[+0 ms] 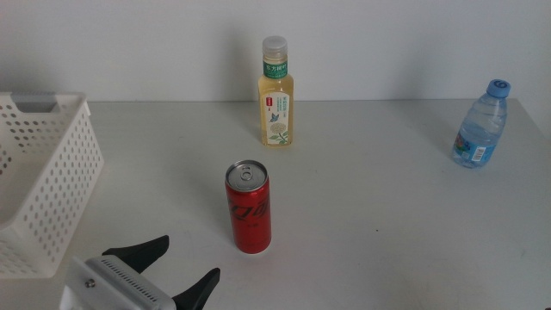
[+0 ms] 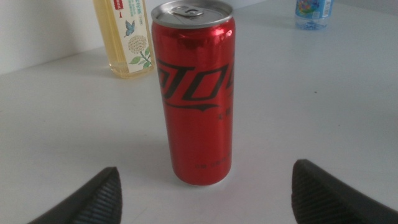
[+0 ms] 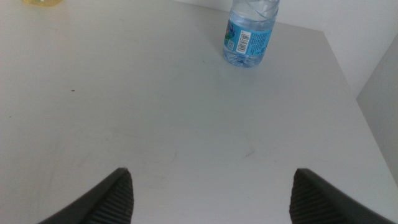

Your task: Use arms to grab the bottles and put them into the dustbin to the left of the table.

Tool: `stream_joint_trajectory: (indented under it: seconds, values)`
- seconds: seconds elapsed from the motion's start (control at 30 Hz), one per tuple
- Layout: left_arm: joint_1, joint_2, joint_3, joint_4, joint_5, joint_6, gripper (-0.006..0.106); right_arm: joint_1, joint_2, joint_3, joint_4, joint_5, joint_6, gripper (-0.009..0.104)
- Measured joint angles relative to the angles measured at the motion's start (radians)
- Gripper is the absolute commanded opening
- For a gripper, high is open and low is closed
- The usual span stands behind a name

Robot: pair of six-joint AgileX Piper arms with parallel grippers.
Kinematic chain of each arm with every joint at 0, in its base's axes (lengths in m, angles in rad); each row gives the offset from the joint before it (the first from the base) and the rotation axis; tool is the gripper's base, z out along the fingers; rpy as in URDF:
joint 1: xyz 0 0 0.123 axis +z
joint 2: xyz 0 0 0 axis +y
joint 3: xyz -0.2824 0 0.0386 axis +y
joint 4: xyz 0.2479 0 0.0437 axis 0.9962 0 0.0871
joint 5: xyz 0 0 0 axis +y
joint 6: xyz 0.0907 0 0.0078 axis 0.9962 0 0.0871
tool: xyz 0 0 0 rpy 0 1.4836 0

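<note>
Red can (image 2: 195, 93) upright just ahead of left gripper (image 2: 205, 193), jaws wide apart.

A plain white wall (image 1: 387, 43), seemingly bare.

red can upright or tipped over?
Upright. The red can stands on its base on the table, silver top and pull tab facing up. The open left gripper is near it, not touching.
</note>
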Motion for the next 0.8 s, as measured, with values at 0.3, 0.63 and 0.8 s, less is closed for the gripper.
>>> stream_joint_trajectory:
  seconds: [0.3,0.63,0.8]
  values:
    - [0.0,0.0,0.0,-0.036,-0.005,0.0,0.093,0.0,0.0,0.0,0.0,0.0,0.0,0.064]
    - [0.0,0.091,-0.023,-0.039,-0.004,-0.043,0.093,0.0,0.0,0.0,0.0,0.0,0.0,0.064]
    - [0.0,0.18,-0.111,-0.02,-0.006,-0.05,0.093,0.0,0.0,0.0,0.0,0.0,0.0,0.064]
